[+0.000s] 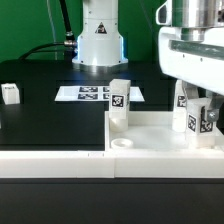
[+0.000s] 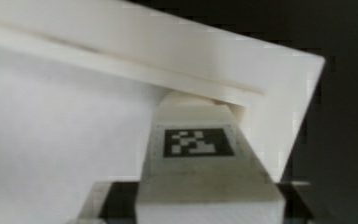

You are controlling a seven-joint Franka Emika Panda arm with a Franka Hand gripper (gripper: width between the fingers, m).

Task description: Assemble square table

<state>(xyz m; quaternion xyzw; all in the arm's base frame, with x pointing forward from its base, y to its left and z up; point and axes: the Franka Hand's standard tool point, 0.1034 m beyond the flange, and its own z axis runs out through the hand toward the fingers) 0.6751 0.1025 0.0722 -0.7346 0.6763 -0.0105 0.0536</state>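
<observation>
Dark pads [image 2: 123, 205] of the pincer [image 2: 197, 203] are seen pressed against both sides of a small white leg [image 2: 197, 140]. The pincer is therefore judged to be clamped on that leg, not merely standing around it. The leg is held upright, with its black-and-white tag turned toward the wrist camera. Its far end is met by the inner angle of the rim of the square top [image 2: 87, 110]. The upright hold is probably chosen so that the leg can be set straight into a corner socket. The socket is hidden by the leg, so whether the leg is seated cannot be told.

In the exterior view the pincer [image 1: 197, 116] and the held leg [image 1: 185, 110] are found at the exterior view's right, above the square top [image 1: 150, 138]. The top is laid flat on the black table [image 1: 40, 120] in the foreground. A second leg [image 1: 118, 100] is stood upright at a corner of the rim and is apparently fitted there. A third leg [image 1: 10, 93] is left loose on the table at the exterior view's left, well apart from the top, presumably kept for a later corner. Farther back, the marker board [image 1: 95, 93] is laid flat on the table in front of the robot base [image 1: 97, 40].
</observation>
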